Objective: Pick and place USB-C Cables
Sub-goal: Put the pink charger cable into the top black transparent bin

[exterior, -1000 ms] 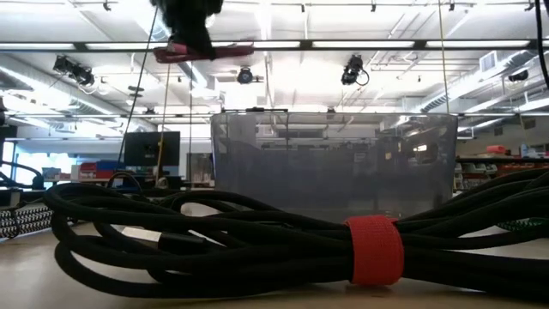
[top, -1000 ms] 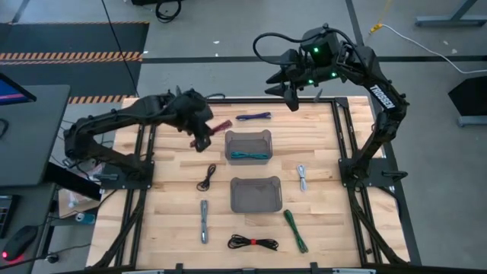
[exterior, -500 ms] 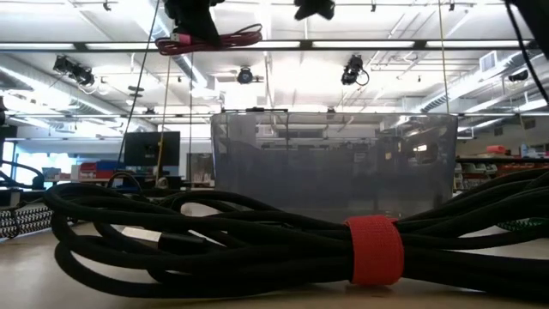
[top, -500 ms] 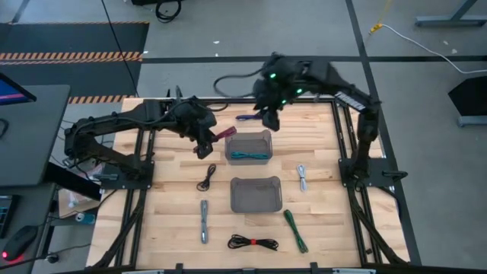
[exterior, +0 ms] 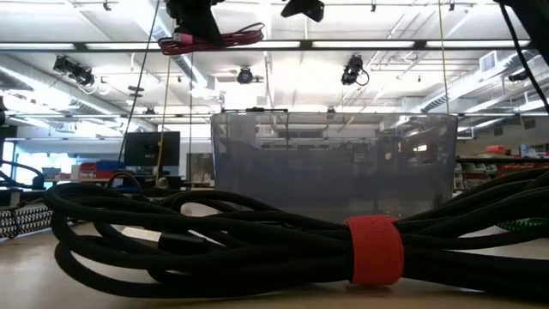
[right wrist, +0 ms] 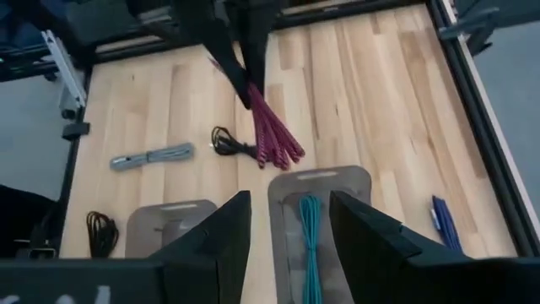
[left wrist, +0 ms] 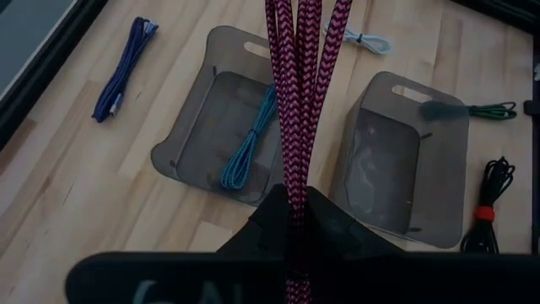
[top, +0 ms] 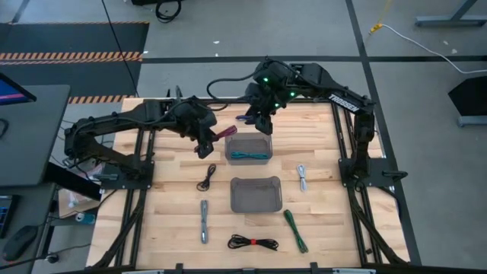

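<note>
I see the far bin [top: 248, 148] w/ 1 teal cable [top: 247, 156] inside. My left gripper [top: 205, 141] is clamped on the maroon cable [top: 222, 134], held beside that bin's edge. Right gripper [top: 261, 122] hangs apart-fingered above the purple cable [top: 246, 118]. Cables look light, floppy; I'd pinch the bundle mid-length.

Overhead, table-level, wrist cameras share the bins [top: 248, 146].
</note>
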`<state>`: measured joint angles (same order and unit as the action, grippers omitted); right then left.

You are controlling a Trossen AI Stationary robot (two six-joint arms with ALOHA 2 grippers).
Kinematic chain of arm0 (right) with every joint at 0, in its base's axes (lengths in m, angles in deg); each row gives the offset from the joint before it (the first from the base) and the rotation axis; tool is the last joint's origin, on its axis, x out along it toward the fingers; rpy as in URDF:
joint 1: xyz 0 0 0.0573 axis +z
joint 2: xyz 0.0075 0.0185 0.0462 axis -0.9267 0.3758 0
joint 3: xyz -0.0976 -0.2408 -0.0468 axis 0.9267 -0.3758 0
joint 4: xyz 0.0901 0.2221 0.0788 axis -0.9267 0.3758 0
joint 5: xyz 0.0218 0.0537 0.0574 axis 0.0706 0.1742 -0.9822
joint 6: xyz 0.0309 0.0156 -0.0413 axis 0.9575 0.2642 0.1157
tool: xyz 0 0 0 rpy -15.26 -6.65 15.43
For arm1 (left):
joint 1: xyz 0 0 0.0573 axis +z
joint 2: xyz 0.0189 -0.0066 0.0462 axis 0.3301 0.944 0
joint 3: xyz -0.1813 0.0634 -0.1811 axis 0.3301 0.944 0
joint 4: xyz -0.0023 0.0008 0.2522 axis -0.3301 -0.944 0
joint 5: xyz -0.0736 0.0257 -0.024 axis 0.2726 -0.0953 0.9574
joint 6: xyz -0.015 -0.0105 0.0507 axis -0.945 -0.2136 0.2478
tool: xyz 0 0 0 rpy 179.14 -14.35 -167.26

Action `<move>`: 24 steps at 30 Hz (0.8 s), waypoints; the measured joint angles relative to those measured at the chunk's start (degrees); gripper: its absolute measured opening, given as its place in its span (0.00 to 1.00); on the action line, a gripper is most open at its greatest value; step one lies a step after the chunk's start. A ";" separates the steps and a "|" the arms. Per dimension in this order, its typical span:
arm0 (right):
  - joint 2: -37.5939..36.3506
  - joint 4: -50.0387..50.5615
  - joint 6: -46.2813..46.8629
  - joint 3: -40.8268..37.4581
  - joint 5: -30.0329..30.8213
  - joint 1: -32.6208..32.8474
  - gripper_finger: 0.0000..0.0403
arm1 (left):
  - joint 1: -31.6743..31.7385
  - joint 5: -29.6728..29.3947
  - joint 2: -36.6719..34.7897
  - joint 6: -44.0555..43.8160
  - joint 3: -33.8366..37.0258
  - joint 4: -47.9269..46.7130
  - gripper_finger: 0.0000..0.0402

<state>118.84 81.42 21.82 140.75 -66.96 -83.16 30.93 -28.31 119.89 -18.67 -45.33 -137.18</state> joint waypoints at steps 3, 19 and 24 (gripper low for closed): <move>-0.02 1.53 -0.53 0.00 3.67 -0.26 0.44 | -0.04 0.02 0.00 0.00 0.00 -0.10 0.05; -12.98 -2.24 2.46 0.02 10.53 -6.24 0.46 | 1.26 3.54 12.05 5.45 0.00 8.79 0.05; -16.43 -3.64 3.44 0.02 10.36 -5.43 0.46 | 3.81 6.19 18.01 7.99 0.04 11.66 0.05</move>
<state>102.42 77.78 25.26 140.77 -56.59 -88.59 34.74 -22.12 137.90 -10.68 -45.29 -125.52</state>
